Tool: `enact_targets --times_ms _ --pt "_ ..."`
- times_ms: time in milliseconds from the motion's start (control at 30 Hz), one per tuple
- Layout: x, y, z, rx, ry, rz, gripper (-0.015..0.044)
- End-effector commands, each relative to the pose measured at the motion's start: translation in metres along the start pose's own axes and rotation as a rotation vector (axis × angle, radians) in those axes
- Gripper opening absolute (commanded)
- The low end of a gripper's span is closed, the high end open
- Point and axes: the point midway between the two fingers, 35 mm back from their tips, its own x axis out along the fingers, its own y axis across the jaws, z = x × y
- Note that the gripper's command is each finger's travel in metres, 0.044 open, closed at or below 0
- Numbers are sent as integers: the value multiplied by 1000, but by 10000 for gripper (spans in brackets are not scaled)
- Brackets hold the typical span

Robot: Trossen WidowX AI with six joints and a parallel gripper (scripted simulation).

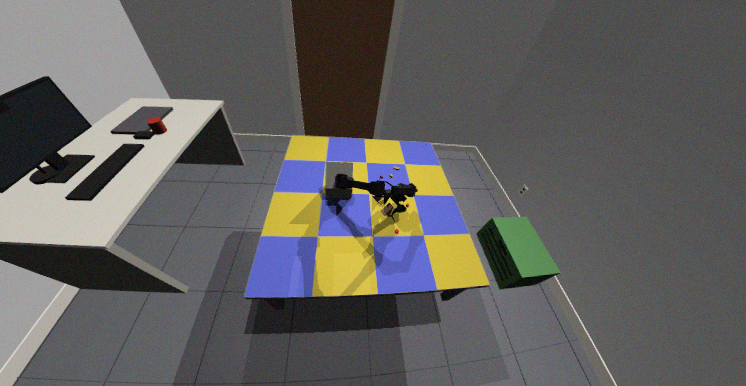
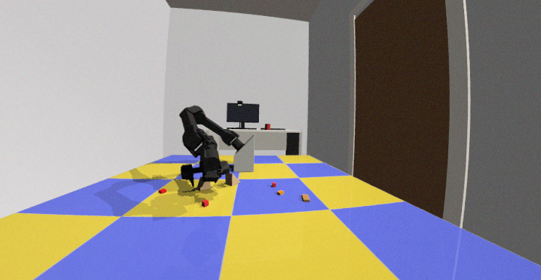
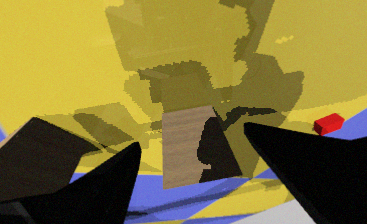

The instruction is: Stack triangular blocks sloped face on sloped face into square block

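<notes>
The arm bends down over a desk checkered yellow and blue. Its fingers are wide open and grip nothing. In the wrist view, the middle block lies in the gap between them, part of its face in dark shadow; whether either finger touches it cannot be told. It rests on a yellow square.

The side block stands apart from the middle block, nearer the arm's pale mount, its sloping outline visible in the exterior view. In the wrist view it lies outside the fingers, partly hidden by one of them. The two blocks are separate, not stacked.

Small pieces lie around them: a red bar, a red cube, another red piece, an orange piece and a tan piece.
</notes>
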Motion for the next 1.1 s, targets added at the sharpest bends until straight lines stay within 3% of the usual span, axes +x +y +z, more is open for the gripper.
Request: enact_targets --times_ms 0,67,400,667,833,1067 --pt "10 0 -2 -3 15 2 440" --pt "11 0 -2 -2 16 2 440" --pt "11 0 -2 -2 16 2 177" --pt "11 0 -2 -2 16 2 124" --pt "9 1 -3 -1 15 3 0" --pt "7 1 -4 -2 -8 4 0"
